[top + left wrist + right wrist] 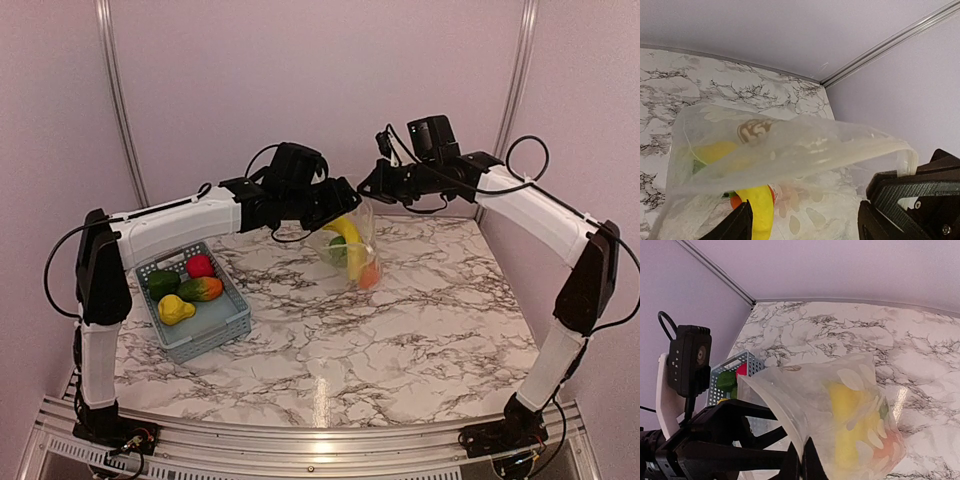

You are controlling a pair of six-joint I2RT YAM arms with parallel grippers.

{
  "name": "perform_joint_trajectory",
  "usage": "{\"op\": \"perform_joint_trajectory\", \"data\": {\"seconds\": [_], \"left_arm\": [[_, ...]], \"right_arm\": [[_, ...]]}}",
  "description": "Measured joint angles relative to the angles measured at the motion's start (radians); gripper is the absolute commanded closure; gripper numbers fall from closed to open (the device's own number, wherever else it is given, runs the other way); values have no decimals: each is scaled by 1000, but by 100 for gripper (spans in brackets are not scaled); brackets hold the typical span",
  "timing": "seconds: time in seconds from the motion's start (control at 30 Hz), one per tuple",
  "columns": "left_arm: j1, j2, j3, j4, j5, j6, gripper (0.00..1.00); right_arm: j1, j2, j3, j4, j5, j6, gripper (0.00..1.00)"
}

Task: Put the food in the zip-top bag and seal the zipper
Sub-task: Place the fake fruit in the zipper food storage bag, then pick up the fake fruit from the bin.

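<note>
The clear zip-top bag (352, 248) hangs above the table's back middle. It holds a yellow banana (347, 234), a green piece (336, 252) and an orange piece (369, 275). My right gripper (372, 186) is shut on the bag's mouth edge (807, 465) by the zipper (774, 405). My left gripper (335, 205) is open, with its jaws wide apart (805, 227) just under the zipper strip (840, 155) and not touching it. More food lies in the basket (225, 330): a red piece (200, 265), a green one (163, 283), an orange-green one (201, 289) and a yellow one (176, 310).
The grey-blue slotted basket stands at the table's left, under the left arm. The back wall is close behind the bag. The left wrist camera (690, 360) shows beside the bag in the right wrist view.
</note>
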Motion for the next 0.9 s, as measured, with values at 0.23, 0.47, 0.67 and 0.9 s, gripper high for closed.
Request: {"op": "perform_joint_trajectory", "data": {"seconds": [0.23,0.47,0.67,0.9], "left_arm": [[10,-22,78,-59,3,14,19],[10,-143,30,3,125,29,19],[19,-374,-179,6,148,123,13],[278,-645,-606,11,179,50,11]], "right_arm": [[-17,-11,2,7,14,4,100],[-17,-22,-60,16,10,10,100],[-17,-45,-126,19,17,11,100],[-33,-116,-183,19,27,-4,100]]}}
